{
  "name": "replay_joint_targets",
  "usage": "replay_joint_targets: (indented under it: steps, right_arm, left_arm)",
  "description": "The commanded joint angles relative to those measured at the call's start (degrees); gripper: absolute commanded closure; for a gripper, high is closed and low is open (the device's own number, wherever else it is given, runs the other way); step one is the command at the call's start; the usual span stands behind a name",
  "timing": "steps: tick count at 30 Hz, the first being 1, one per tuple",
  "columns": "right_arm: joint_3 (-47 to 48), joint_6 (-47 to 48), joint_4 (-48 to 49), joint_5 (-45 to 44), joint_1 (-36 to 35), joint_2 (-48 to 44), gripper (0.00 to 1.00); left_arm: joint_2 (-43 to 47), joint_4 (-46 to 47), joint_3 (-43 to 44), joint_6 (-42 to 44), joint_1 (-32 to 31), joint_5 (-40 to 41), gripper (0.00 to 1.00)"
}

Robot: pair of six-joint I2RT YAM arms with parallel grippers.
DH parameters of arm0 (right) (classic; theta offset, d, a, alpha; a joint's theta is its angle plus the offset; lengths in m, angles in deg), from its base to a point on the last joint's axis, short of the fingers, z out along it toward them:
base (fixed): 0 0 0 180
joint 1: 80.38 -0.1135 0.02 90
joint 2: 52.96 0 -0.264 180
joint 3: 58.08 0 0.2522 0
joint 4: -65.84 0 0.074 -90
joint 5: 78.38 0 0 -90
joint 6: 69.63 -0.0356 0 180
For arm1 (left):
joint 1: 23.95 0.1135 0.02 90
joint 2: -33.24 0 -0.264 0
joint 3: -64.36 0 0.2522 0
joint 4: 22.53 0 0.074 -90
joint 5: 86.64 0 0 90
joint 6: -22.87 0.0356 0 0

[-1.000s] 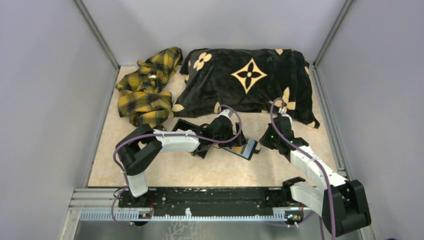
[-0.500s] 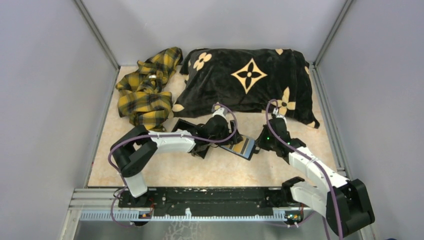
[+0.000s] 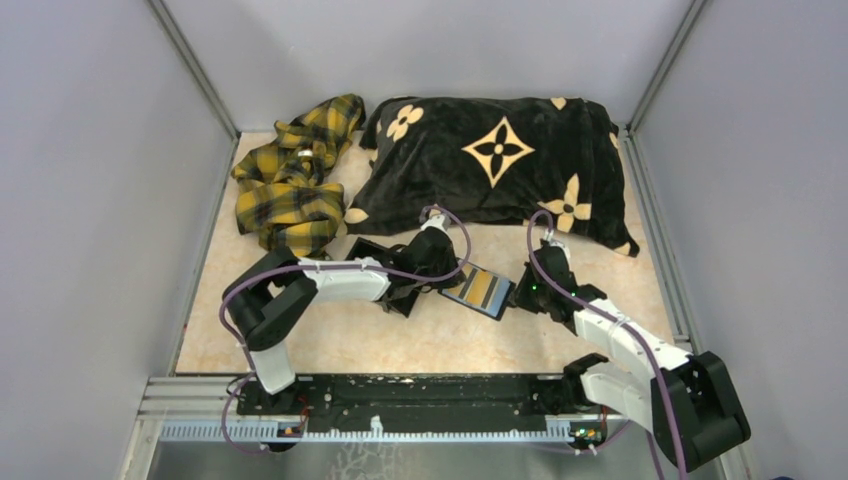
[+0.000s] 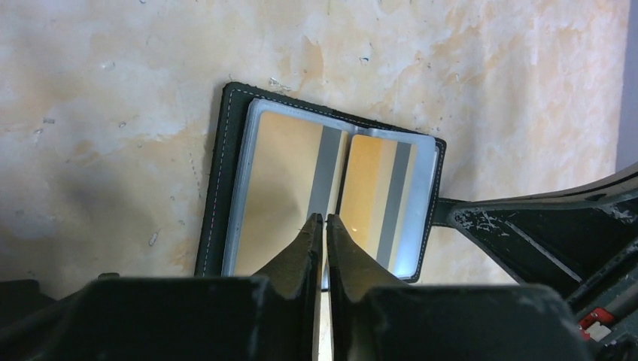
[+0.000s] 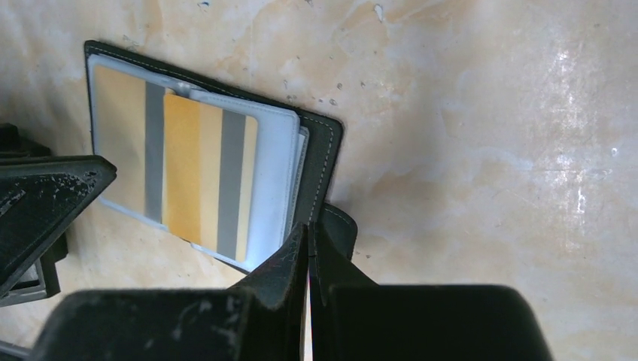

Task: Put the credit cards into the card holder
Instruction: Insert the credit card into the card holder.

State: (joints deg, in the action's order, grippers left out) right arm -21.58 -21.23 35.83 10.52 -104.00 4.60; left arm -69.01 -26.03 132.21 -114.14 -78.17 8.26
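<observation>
Surface (image 3: pixel 400 345) of pale mottled stone pattern fills the workspace between grey walls. Along its far edge lies a big black pillow (image 3: pixel 500 165) with tan flower marks, and left of that a crumpled yellow plaid cloth (image 3: pixel 290 185). The left arm (image 3: pixel 340 280) reaches in from the near left and the right arm (image 3: pixel 620 340) from the near right; they meet around the middle. A black tray (image 3: pixel 362 248) shows partly behind the left arm, just near the pillow's left corner.

Between the two wrists the card holder (image 4: pixel 214 188) lies open and flat on the surface, black stitched cover down, clear sleeves up. Two credit cards (image 5: pixel 199 173), gold with a grey stripe each, sit side by side inside the sleeves, one paler than the other.

The left fingers (image 4: pixel 301 252) stand at the holder's left edge, their tips over the line where the two cards meet. They are drawn almost together with only a hairline slit between them; whether anything thin is pinched there cannot be told. The right fingers (image 5: pixel 290 259) are pressed fully together, with their tips at the holder's right edge, where a black flap of the cover sticks out beside them.
</observation>
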Motion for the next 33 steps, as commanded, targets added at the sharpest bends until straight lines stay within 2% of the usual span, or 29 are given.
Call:
replay_joint_targets:
  steps: [1,7,23,33]
  right_arm:
    - [-0.69,-0.68,2.01,-1.64,-0.47,-0.06,1.0]
    - [-2.3,-1.1,2.27,-2.44,-0.47,-0.26,1.0]
    - [-3.91,-1.9,3.96,-2.56,-0.47,2.15,1.0]
    - [-4.19,-1.81,5.3,-1.92,-0.47,3.68,1.0]
  left_arm:
    - [-2.55,-4.71,4.31,3.6,0.25,-0.62,0.92]
    - [-4.93,-8.41,7.08,5.93,-0.29,-0.77,0.97]
    - [-9.86,-14.08,12.97,10.26,-3.71,0.94,0.99]
    - [-9.62,-13.19,12.51,10.04,-4.36,0.71,0.99]
